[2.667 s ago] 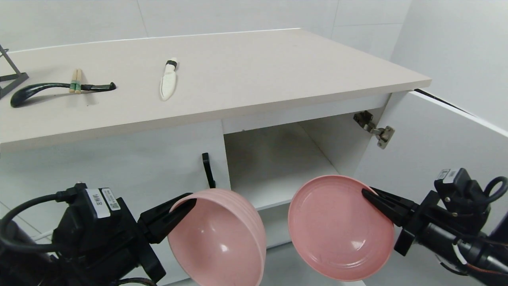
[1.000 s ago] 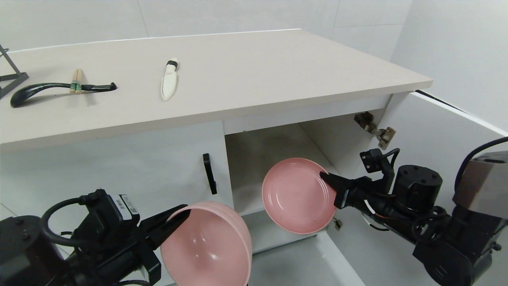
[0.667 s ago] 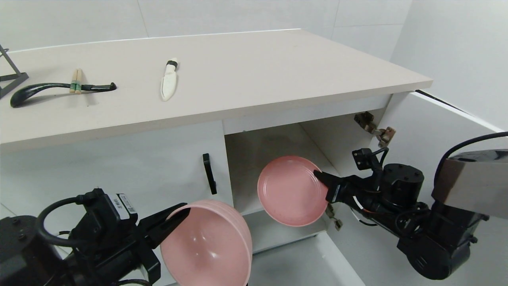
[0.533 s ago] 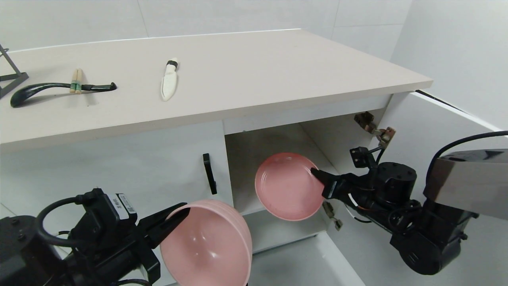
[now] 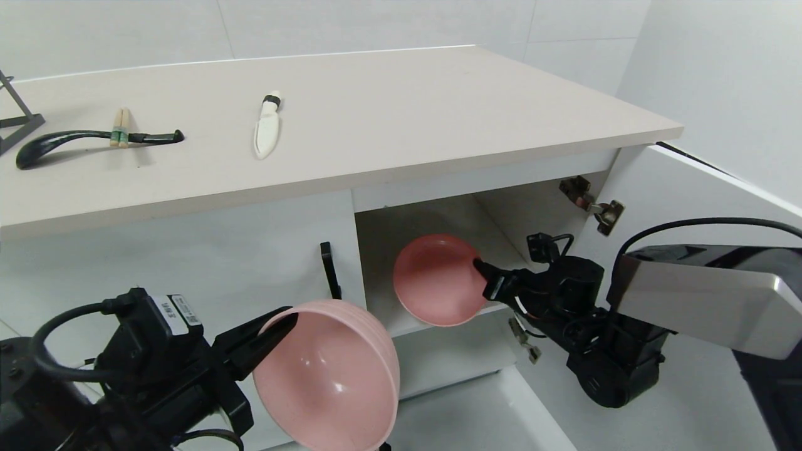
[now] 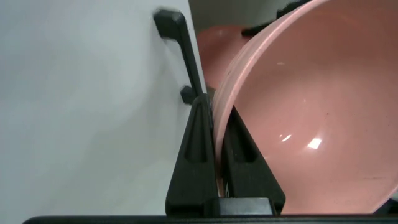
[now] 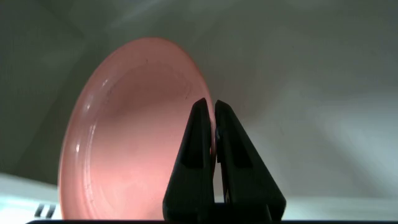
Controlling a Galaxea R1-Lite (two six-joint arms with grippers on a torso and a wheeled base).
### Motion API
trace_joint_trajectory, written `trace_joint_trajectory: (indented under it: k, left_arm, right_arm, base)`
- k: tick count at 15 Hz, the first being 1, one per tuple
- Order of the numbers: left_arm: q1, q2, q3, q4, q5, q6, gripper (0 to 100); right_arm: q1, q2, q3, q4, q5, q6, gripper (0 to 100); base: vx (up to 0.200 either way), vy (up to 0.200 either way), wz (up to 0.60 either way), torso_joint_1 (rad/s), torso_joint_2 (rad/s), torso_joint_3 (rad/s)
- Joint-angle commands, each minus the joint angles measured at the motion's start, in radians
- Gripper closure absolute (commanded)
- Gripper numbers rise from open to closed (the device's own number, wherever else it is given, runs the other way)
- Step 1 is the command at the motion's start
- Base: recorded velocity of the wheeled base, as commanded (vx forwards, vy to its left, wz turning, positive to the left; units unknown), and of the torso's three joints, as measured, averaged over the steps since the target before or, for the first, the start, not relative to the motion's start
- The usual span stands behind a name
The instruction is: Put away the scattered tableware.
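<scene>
- step in hand: stowing the pink plate (image 5: 435, 282). the right hand (image 5: 479, 268) is clenched on the plate's rim and holds it on edge, tilted, inside the open cabinet (image 5: 539, 219), just above the front part of the shelf (image 5: 432, 241).
- i cannot tell whether the plate's lower rim touches the shelf; it looks just clear of it.
- next move, as i judge it: tip the plate flat, lower it onto the shelf ahead of the right hand's fingertips, then let go and draw back without catching the open door (image 5: 683, 200) beside that arm.
- the left hand (image 5: 285, 322) grips the rim of the pink bowl (image 5: 332, 382), fingers pinched on either side of the wall. it hangs outside the cabinet, low before the closed door and just below that door's black handle (image 5: 329, 269). likely it goes in after the plate.
- bowl and plate both carry nothing.
- up on the tabletop (image 5: 407, 113), well away from both hands, lie a black spoon (image 5: 69, 141), chopsticks (image 5: 120, 127) across its handle and a white knife (image 5: 267, 125), not yet put away.
</scene>
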Motion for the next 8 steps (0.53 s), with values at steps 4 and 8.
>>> trace_joint_trajectory:
  k: [4,8]
  left_arm:
    - [0.006,0.014,-0.009,-0.038,0.001,-0.014,100]
    - [-0.005,0.019,-0.003,-0.042,0.001,-0.012,100]
  right_arm:
    - [-0.002,0.109,-0.126,-0.001,0.001,0.023,100]
    - [-0.007,0.164,-0.206,-0.001,0.004,0.025,100]
  base:
    - [0.0,0.0,0.0,0.0,0.0,0.0]
    - [0.0,0.0,0.0,0.0,0.0,0.0]
